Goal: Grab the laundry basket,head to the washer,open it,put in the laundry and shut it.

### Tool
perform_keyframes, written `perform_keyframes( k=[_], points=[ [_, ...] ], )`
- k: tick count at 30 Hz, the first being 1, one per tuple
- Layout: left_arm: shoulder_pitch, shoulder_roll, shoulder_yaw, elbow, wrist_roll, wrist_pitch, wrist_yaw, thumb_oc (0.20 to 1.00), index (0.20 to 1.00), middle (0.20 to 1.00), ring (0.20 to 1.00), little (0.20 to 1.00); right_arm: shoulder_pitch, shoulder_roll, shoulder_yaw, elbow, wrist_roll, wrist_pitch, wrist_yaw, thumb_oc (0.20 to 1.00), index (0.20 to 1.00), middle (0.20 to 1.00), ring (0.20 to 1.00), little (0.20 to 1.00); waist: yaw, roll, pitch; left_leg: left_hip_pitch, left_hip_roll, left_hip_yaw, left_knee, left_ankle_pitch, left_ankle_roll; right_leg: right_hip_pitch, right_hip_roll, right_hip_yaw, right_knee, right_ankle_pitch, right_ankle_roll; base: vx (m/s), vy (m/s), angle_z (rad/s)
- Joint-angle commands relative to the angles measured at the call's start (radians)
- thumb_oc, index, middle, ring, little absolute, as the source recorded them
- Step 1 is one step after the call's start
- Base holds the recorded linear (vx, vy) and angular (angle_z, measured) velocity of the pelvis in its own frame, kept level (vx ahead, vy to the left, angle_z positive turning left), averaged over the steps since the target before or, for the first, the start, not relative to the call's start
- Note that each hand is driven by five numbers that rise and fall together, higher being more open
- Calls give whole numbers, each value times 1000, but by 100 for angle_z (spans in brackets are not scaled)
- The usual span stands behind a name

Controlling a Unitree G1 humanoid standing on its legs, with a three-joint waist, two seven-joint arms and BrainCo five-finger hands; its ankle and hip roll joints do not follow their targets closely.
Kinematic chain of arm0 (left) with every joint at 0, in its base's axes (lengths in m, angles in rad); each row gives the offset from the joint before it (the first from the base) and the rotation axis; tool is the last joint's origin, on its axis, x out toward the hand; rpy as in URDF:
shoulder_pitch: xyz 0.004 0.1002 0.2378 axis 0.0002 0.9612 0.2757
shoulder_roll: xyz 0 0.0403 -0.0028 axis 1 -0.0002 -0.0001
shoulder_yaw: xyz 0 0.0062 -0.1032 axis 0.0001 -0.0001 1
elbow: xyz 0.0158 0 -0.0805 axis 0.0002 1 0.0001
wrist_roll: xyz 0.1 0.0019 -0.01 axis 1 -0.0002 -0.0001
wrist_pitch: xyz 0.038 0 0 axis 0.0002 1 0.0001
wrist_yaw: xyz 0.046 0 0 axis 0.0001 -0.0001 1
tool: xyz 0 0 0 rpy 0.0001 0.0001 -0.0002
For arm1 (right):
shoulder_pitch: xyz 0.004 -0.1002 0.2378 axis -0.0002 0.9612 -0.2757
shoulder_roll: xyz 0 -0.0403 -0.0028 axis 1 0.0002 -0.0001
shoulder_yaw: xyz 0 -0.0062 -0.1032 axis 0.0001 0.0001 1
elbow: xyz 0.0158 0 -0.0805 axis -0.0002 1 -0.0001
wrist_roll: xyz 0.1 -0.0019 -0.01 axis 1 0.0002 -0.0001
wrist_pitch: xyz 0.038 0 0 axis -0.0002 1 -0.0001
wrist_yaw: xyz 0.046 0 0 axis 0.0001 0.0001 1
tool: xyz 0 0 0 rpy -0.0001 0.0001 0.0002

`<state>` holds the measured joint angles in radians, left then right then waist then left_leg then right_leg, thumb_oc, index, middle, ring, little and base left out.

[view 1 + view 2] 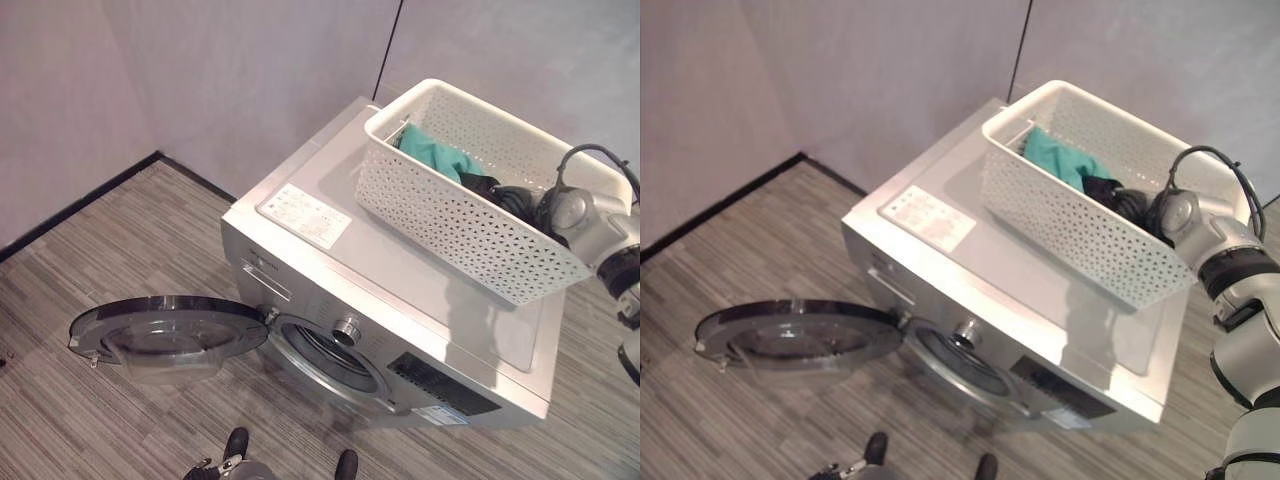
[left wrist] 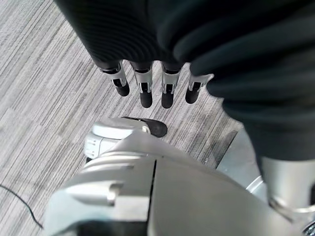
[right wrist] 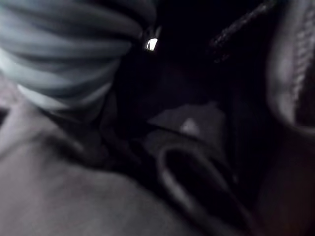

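The white basket (image 1: 470,200) sits on top of the washer (image 1: 400,290), holding a teal cloth (image 1: 435,153) and dark laundry (image 1: 1120,200). The washer's round door (image 1: 165,335) hangs open. The right robot hand (image 1: 1175,215) reaches into the basket, its grip impossible to tell; the left robot hand (image 2: 152,83) hangs with straight fingers above the floor (image 1: 120,250), holding nothing.

Washer (image 1: 400,300): silver front-loader. Door (image 1: 165,335) swung fully open to washer's left, drum opening exposed. Basket (image 1: 455,215): white perforated plastic, upright on washer's top, toward its right rear. Inside basket: teal garment (image 1: 432,152) beside dark garment (image 1: 492,190).
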<state>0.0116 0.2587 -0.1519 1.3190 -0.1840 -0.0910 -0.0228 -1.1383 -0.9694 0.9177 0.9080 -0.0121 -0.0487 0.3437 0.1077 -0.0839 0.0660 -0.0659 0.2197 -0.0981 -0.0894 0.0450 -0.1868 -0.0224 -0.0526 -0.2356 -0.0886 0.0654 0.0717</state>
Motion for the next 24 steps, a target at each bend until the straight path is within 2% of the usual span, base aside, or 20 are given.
perform_keyframes(
  k=[1, 4, 5, 8, 10, 12, 13, 19, 22, 24],
  points=[
    [-33, 24, -38, 98, 31, 1, 9, 1000, 1000, 1000, 1000, 1000, -82, -9, -52, 32, 45, -23, -80, 200, 200, 200, 200, 200, 11, -61, -11, 83, 46, 43, 2, -5, 18, 15, -94, 2, 78, -83, 73, 0, 0, 0],
    [-29, 33, -22, 117, 43, 2, 17, 1000, 1000, 1000, 1000, 1000, -99, -30, -76, 25, 59, -33, -113, 200, 200, 200, 200, 200, 5, -66, -23, 93, 41, 46, 2, -16, 21, 23, -101, 4, 83, -84, 76, 0, 0, 0],
    [-31, 41, -12, 129, 49, 2, 24, 1000, 1000, 1000, 1000, 1000, -120, -46, -101, 28, 73, -41, -153, 200, 200, 200, 200, 200, 1, -69, -30, 98, 36, 48, 2, -24, 22, 27, -105, 7, 85, -82, 78, 0, 0, 0],
    [-30, 47, -6, 140, 59, 4, 33, 1000, 1000, 1000, 1000, 1000, -125, -59, -120, 8, 79, -42, -168, 200, 200, 200, 200, 200, -2, -71, -38, 103, 32, 51, 2, -30, 24, 30, -108, 7, 86, -82, 80, -5, 12, -4],
    [-28, 51, 5, 151, 60, 5, 46, 1000, 1000, 1000, 1000, 1000, -148, -68, -166, 7, 87, -47, -234, 200, 200, 200, 200, 200, -9, -73, -53, 110, 26, 52, 2, -36, 27, 35, -113, 9, 89, -82, 81, 0, 0, 0],
    [-28, 51, 5, 151, 60, 5, 46, 1000, 1000, 1000, 1000, 1000, -147, -68, -166, 6, 87, -47, -234, 200, 200, 200, 200, 200, -8, -73, -53, 110, 26, 52, 2, -36, 27, 35, -113, 9, 89, -82, 82, 0, 0, 0],
    [-27, 47, 3, 156, 59, 5, 54, 1000, 1000, 1000, 1000, 1000, -172, -54, -201, 52, 70, -38, -294, 200, 200, 200, 200, 200, -7, -70, -61, 114, 22, 53, 2, -41, 32, 39, -116, 11, 87, -81, 81, 0, 0, 0],
    [-34, 39, -4, 155, 46, 14, 70, 1000, 1000, 1000, 1000, 1000, -253, -6, -227, 111, -3, 6, -383, 200, 200, 200, 200, 200, -10, -65, -67, 121, 16, 56, 3, -49, 39, 39, -117, 21, 97, -83, 80, -2, 10, -1],
    [-34, 22, -17, 137, 35, 14, 73, 1000, 1000, 1000, 1000, 1000, -270, 6, -249, 85, -70, 27, -456, 200, 200, 200, 200, 200, -16, -60, -71, 126, 11, 58, 5, -55, 46, 39, -117, 26, 101, -83, 80, 5, 32, -3],
    [-36, 8, -30, 118, 36, 13, 79, 1000, 1000, 1000, 1000, 1000, -249, -17, -280, 35, -124, 38, -504, 200, 200, 200, 200, 200, -20, -51, -72, 127, 8, 56, 7, -60, 50, 41, -117, 28, 102, -85, 81, 0, 24, -1]
  ],
)
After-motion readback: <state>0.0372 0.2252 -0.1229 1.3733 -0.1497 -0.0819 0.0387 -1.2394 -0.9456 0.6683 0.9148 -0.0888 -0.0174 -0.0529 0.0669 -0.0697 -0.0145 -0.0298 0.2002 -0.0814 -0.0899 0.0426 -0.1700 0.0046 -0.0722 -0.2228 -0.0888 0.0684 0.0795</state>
